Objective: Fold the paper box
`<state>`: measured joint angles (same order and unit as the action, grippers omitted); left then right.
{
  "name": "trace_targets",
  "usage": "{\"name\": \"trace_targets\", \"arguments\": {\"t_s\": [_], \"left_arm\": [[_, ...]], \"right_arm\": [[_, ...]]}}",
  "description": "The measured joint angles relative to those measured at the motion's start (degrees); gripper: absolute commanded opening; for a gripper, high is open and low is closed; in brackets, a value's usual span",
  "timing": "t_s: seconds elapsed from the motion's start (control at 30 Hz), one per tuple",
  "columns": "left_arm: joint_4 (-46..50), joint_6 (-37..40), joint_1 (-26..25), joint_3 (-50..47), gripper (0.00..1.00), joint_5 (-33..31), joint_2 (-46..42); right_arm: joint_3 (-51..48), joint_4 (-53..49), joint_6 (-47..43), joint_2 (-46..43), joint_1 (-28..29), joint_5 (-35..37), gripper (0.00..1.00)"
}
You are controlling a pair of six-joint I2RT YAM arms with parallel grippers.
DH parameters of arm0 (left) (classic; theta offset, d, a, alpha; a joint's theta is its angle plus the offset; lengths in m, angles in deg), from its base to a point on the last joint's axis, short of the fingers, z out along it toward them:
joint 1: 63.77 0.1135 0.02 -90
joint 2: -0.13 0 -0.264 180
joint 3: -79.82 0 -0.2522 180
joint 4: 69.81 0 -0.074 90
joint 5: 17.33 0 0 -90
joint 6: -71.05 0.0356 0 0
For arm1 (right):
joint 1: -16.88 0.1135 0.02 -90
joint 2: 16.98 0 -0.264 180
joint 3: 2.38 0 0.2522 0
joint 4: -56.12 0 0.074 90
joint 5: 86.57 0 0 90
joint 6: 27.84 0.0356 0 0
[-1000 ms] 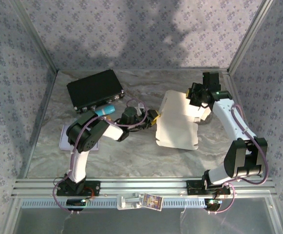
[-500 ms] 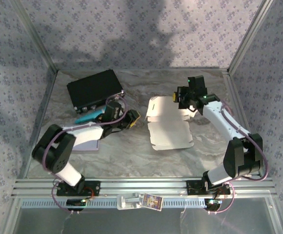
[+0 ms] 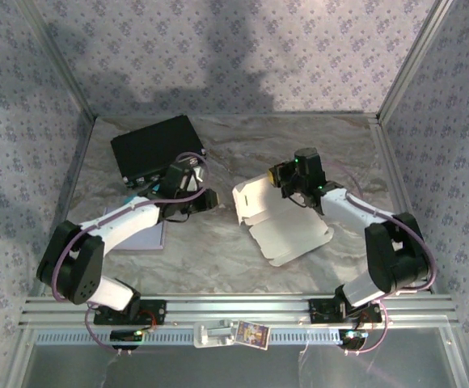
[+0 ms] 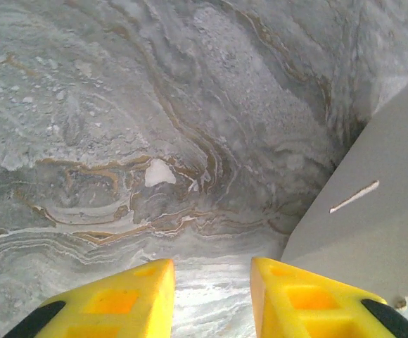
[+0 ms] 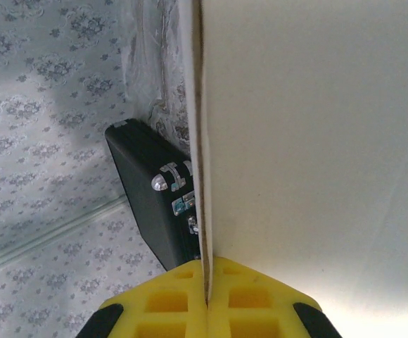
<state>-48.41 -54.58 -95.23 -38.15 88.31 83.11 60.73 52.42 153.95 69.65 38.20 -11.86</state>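
Observation:
The white paper box (image 3: 287, 226) lies partly unfolded on the marble table, one flap raised at its far left corner. My right gripper (image 3: 287, 174) is shut on that raised flap; in the right wrist view its yellow fingertips (image 5: 206, 292) pinch the thin edge of the white panel (image 5: 309, 141). My left gripper (image 3: 208, 198) hovers low over the table to the left of the box, apart from it. Its yellow fingers (image 4: 130, 303) stand open with bare marble between them (image 4: 212, 299), and a grey-white box panel (image 4: 373, 211) shows at the right.
A black case (image 3: 155, 148) sits at the back left, also seen past the flap (image 5: 151, 204). A pale pad (image 3: 149, 236) lies under my left forearm. Patterned walls and metal frame posts enclose the table.
My left gripper has drawn back to the left, away from the box. My right gripper has swung left and nearer with the flap, turning the box and lowering that corner.

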Motion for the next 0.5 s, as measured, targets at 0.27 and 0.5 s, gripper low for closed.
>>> {"name": "trace_targets", "arguments": {"t_s": [0.27,0.5], "left_arm": [[-7.45,11.96,-6.60,-2.82,0.39,0.63,1.62],[-11.76,14.43,-8.81,-3.23,0.42,-0.52,2.10]], "right_arm": [[-3.13,10.10,-2.56,2.32,0.00,-3.28,0.00],[-3.15,13.51,-3.37,2.86,0.15,-4.57,0.00]]}}
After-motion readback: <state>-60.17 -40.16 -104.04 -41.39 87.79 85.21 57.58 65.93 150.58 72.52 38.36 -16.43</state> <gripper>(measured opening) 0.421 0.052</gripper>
